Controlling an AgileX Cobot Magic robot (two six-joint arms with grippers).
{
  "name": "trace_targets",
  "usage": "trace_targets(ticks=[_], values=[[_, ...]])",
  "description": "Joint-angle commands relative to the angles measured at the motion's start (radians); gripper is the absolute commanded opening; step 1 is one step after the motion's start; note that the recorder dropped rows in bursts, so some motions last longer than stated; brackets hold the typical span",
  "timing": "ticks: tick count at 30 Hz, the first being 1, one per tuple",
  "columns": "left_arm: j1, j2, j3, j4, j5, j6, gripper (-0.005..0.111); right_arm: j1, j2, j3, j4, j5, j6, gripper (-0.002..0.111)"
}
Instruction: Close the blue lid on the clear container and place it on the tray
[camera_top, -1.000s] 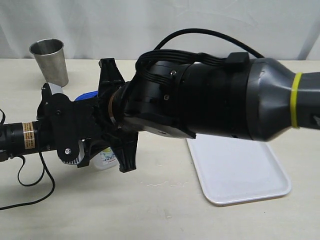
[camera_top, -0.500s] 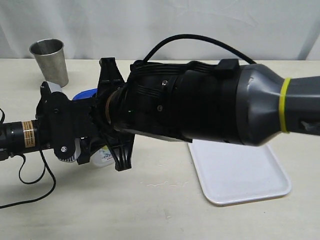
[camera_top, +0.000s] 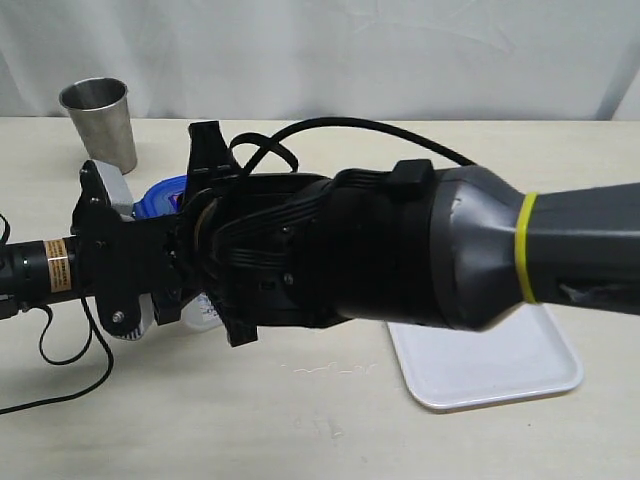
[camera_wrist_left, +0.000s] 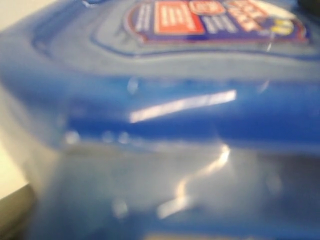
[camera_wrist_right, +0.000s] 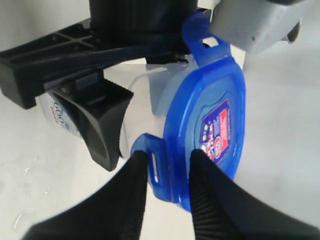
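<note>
Lid (camera_wrist_right: 210, 100) is seen seated over the mouth of the container (camera_wrist_right: 145, 95), which stands at the left of the table (camera_top: 300, 420), well apart from the tray (camera_top: 500, 375) on the right.

The container is clasped across its side wall by the left gripper (camera_top: 160, 300). One ribbed black pad is pressed to the clear wall, and the jaws are spread to the container's width.

The right gripper (camera_wrist_right: 169, 160) is brought to the lid's edge with its jaws narrowly parted. One flap (camera_wrist_right: 155, 167) lies between them and partly under one finger. No pinch on the flap can be made out.

A second flap (camera_wrist_right: 200, 35), on the far side of the lid, is raised and appears unlatched, so the closing is judged unfinished.

The container's long axis appears to run upright. It is crossed by the left jaws, while the right fingers are set down along it at the rim. The coming press is therefore judged to run down that axis against the left grip.

The tray lies on the right arm's side, but the container is held by the left.
</note>
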Motion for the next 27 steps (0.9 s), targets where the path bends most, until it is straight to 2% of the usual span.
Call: trace_targets(ticks=[1, 3, 7, 10, 21, 25, 27], values=[[-0.026, -0.008, 0.004, 0.090, -0.090, -0.026, 0.000, -0.007, 0.161, 0.100, 0.345, 0.066, -0.025, 0.005], [-0.026, -0.008, 0.004, 0.090, -0.090, -0.026, 0.000, -0.007, 0.139, 0.100, 0.413, 0.060, -0.082, 0.009], [-0.026, -0.008, 0.004, 0.088, -0.090, -0.026, 0.000, -0.007, 0.079, 0.100, 0.471, 0.070, -0.109, 0.030], [-0.026, -0.008, 0.004, 0.088, -0.090, -0.026, 0.000, -0.007, 0.033, 0.100, 0.476, 0.112, -0.109, 0.038], [-0.026, -0.008, 0.004, 0.088, -0.090, -0.026, 0.000, -0.023, -0.147, 0.100, 0.724, 0.133, -0.261, 0.040], [-0.026, -0.008, 0.004, 0.088, -0.090, -0.026, 0.000, -0.092, -0.200, 0.100, 0.816, 0.117, -0.267, 0.040], [-0.026, -0.008, 0.004, 0.088, -0.090, -0.026, 0.000, -0.142, -0.228, 0.100, 0.897, 0.090, -0.275, 0.044]])
